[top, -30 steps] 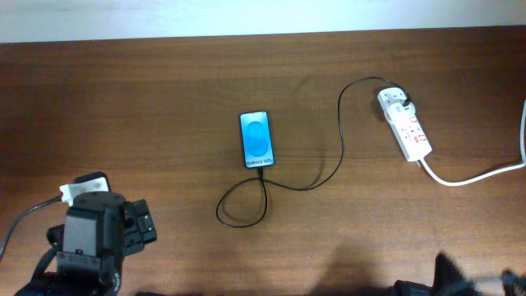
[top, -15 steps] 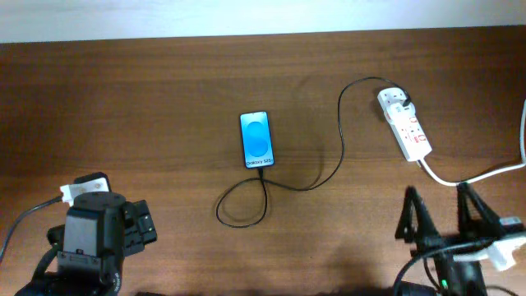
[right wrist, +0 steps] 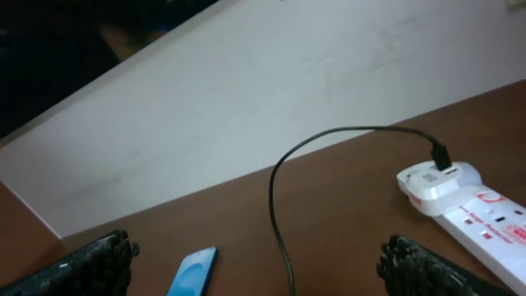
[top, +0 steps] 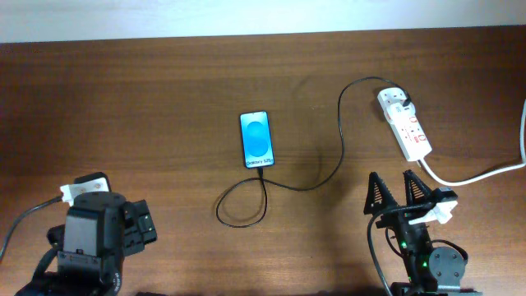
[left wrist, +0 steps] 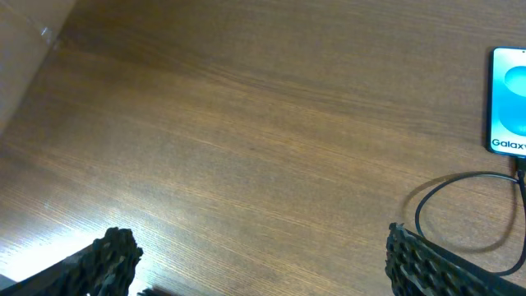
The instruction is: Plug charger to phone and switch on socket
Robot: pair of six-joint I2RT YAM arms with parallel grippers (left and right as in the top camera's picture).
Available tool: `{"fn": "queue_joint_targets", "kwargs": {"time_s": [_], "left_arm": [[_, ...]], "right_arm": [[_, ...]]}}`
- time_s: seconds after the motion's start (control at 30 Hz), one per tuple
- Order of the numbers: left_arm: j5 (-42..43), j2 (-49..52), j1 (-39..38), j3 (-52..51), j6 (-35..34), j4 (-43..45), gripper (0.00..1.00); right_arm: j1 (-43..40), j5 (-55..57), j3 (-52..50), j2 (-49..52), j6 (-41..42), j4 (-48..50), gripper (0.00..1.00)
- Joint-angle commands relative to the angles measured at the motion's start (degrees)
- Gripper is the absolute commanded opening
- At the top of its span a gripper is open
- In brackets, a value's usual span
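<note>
The brown wooden table (top: 123, 107) is filling nearly the whole overhead view, with 12 o'clock at the pale wall (top: 246, 16) along its far edge.

The left arm (top: 90, 238) is sitting at about 8 o'clock, low in the corner. In its wrist view the left gripper (left wrist: 263, 259) is holding its jaws wide apart, and only bare wood is showing between them. The phone is lying well apart from it, toward 2 o'clock in that view.

The right gripper (top: 394, 193) is standing at about 4 o'clock. Its jaws are also spread wide and are gripping nothing. It is pointing toward 12 o'clock, near the socket but not touching it.

The socket (top: 406, 125), a white power strip, is lying at about 2 o'clock, tilted a little. A thick white cord (top: 477, 174) is leaving its near end and running toward 3 o'clock. Its red switches (top: 417, 136) are too small to tell how they are set.

The phone (top: 256, 139) is lying flat near the centre of the table, screen up and glowing blue.

The charger (top: 341, 140), a thin black cable, is starting from a white block (right wrist: 431, 182) at the 12 o'clock end of the socket. It is curving down toward 6 o'clock, then making a loop below the phone. Its tip is meeting the phone's 6 o'clock edge. I cannot tell if it is pushed fully in.
</note>
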Motion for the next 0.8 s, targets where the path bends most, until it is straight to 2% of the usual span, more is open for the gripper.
{"fn": "queue_joint_targets", "kwargs": {"time_s": [0.0,0.07,0.17,0.33,0.43,0.77], "left_arm": [[0.0,-0.2,0.3,0.0,-0.8,0.1,0.99],[0.0,-0.2,0.3,0.0,-0.8,0.1,0.99],[0.0,-0.2,0.3,0.0,-0.8,0.1,0.99],[0.0,-0.2,0.3,0.0,-0.8,0.1,0.99],[0.0,-0.2,0.3,0.0,-0.8,0.1,0.99],[0.0,-0.2,0.3,0.0,-0.8,0.1,0.99]], "right_arm": [[0.4,4.7,-0.3,-0.7,-2.1,-2.5,0.98],[0.4,9.2,-0.3,-0.7,-2.1,-8.6,0.98],[0.4,9.2,-0.3,-0.7,-2.1,-9.0,0.98],[0.4,9.2,-0.3,-0.7,-12.4,-9.1,0.98],[0.4,9.1,-0.3,-0.7,-22.3,-9.1,0.98],[0.4,9.1,-0.3,-0.6,-22.7,-9.0,0.98]]}}
